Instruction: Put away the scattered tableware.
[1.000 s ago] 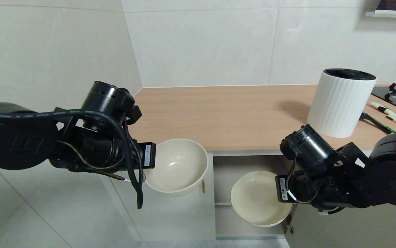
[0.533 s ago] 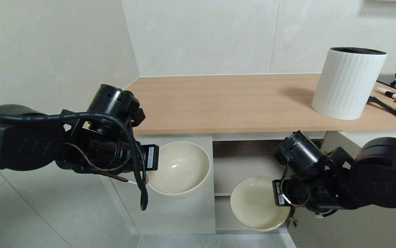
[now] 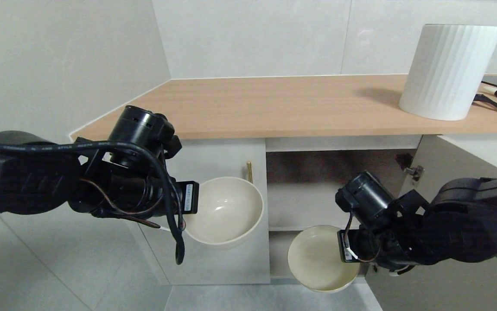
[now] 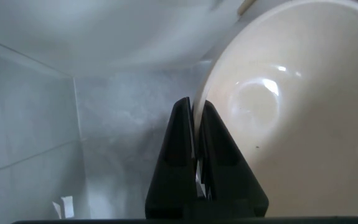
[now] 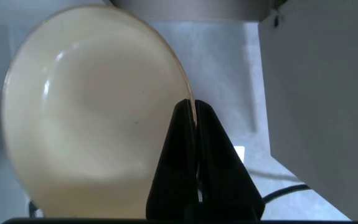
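The left gripper [image 3: 189,198], at centre left of the head view, is pinched shut on the rim of a deep cream bowl [image 3: 224,211], which hangs in front of the closed cabinet door [image 3: 214,155]. At lower right, the right gripper [image 3: 345,247] is clamped on the rim of a shallow cream plate [image 3: 315,261], held low before the open cabinet [image 3: 317,172], below its shelf [image 3: 281,228]. The plate looks better placed to go in first. It should slide straight in under the shelf, clear of the open door [image 3: 443,172], and rest flat before the fingers part. The bowl must first move rightward past the closed door's edge. Beyond, the desk [image 3: 274,103] carries a white ribbed container [image 3: 447,69] at upper right.
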Tool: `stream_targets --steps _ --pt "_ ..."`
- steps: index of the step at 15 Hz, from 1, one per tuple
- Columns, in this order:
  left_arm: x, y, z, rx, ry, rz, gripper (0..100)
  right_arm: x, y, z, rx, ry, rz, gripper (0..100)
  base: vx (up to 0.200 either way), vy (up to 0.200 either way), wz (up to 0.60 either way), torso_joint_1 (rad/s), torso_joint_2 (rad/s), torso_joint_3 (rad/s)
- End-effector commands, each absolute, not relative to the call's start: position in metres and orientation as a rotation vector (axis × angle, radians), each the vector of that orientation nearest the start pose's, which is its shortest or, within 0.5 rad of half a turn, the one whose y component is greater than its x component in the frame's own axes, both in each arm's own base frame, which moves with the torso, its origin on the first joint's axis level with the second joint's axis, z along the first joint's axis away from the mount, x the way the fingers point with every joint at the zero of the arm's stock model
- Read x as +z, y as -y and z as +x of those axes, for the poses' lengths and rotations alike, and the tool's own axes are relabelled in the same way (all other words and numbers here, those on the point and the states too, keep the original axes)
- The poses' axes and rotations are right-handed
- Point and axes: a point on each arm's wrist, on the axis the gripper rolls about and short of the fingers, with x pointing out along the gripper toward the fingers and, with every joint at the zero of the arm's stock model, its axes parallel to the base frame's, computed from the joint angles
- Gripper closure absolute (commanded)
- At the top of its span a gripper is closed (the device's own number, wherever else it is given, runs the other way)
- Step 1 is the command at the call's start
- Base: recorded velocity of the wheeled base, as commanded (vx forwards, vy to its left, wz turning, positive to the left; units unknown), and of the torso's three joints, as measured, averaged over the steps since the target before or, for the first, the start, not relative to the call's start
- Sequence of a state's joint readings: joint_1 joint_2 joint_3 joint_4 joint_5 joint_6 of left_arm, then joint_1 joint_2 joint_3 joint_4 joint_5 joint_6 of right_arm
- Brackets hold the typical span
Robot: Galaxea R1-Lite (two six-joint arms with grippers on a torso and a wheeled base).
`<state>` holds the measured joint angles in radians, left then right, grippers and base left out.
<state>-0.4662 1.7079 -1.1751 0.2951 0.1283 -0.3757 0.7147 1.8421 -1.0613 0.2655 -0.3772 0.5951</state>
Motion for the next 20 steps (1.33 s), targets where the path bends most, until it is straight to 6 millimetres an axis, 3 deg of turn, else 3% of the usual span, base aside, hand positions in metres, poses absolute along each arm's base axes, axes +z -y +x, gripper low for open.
stream_targets --steps 1,8,11,12,13,14,15,18,19,20 --pt "0.198 0.132 0.269 -0.163 -0.841 -0.108 100 0.126 -0.197 0.240 0.023 -0.951 -0.007 100 0.000 0.000 0.00 -0.036 0.43 0.393" --pt "0.199 0.132 0.268 -0.162 -0.837 -0.109 100 0.126 -0.198 0.243 0.019 -0.938 0.007 100 0.000 0.000 0.00 -0.009 0.12 0.108" --pt "0.199 0.132 0.268 -0.162 -0.834 -0.109 100 0.123 -0.192 0.275 0.021 -0.922 0.093 100 0.000 0.000 0.00 0.000 0.00 0.000" --pt "0.199 0.132 0.268 -0.162 -0.834 -0.109 100 0.123 -0.192 0.275 0.021 -0.922 0.093 100 0.000 0.000 0.00 0.000 0.00 0.000" --pt "0.199 0.135 0.267 -0.162 -0.833 -0.097 100 0.108 -0.191 0.316 -0.008 -0.874 0.128 100 0.000 0.000 0.00 0.000 0.00 0.000" --pt "0.198 0.136 0.267 -0.158 -0.832 -0.092 100 0.104 -0.191 0.326 -0.016 -0.863 0.136 100 0.000 0.000 0.00 0.000 0.00 0.000" --pt "0.198 0.136 0.267 -0.148 -0.828 -0.086 100 0.095 -0.192 0.354 -0.044 -0.838 0.157 100 0.000 0.000 0.00 0.000 0.00 0.000" --pt "0.200 0.136 0.266 -0.149 -0.822 -0.090 100 0.078 -0.193 0.391 -0.103 -0.805 0.165 100 0.000 0.000 0.00 0.000 0.00 0.000" --pt "0.200 0.136 0.266 -0.148 -0.821 -0.090 100 0.059 -0.188 0.415 -0.180 -0.777 0.152 100 0.000 0.000 0.00 0.000 0.00 0.000" --pt "0.200 0.136 0.266 -0.148 -0.821 -0.090 100 0.051 -0.184 0.427 -0.216 -0.767 0.137 100 0.000 0.000 0.00 0.000 0.00 0.000"
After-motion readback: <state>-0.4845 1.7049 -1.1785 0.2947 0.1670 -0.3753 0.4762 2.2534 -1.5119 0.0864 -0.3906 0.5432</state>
